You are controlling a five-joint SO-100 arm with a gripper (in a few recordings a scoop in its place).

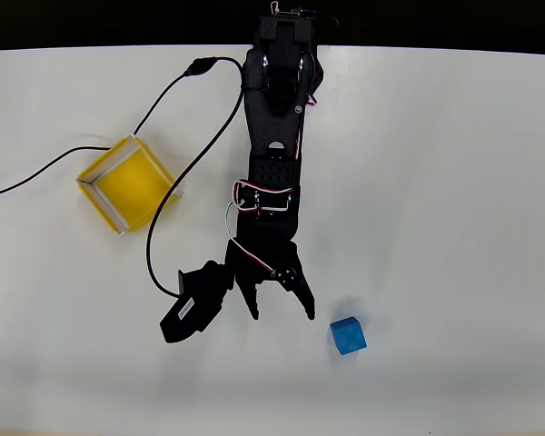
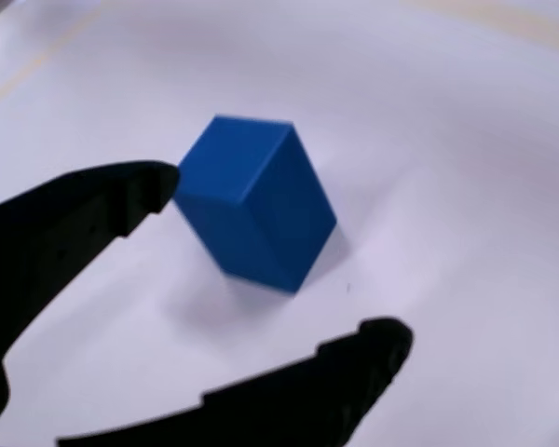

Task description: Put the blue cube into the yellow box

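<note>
Overhead view has the black gripper [image 1: 282, 316] reaching down the picture from the arm [image 1: 277, 136], whose base sits at the top edge of the white table [image 1: 454, 182]; its two fingers are spread apart with bare table between the tips, clamped on nothing. The blue cube [image 1: 348, 336] rests on the table just beside and slightly below the right-hand fingertip in this view, apart from it and outside the gap between the fingers. In the wrist view the gripper [image 2: 284, 256] shows the same open stance: one dark finger comes in from the left and the other runs along the bottom, and the blue cube [image 2: 256, 200] stands on the white surface just beyond the tips, seen corner-on. The tip of the left finger looks very close to the cube's edge, but whether it touches cannot be told from this angle. A black camera module [image 1: 193, 304] hangs off the left side of the wrist in the overhead view, and a black cable [image 1: 177, 173] loops from it up toward the arm's base, with another strand trailing off to the left edge of the table. The yellow box [image 1: 98, 173] lies well apart from the gripper and the cube, up and to the left in the overhead view, turned at an angle, its yellow floor bare and its pale walls upright.
</note>
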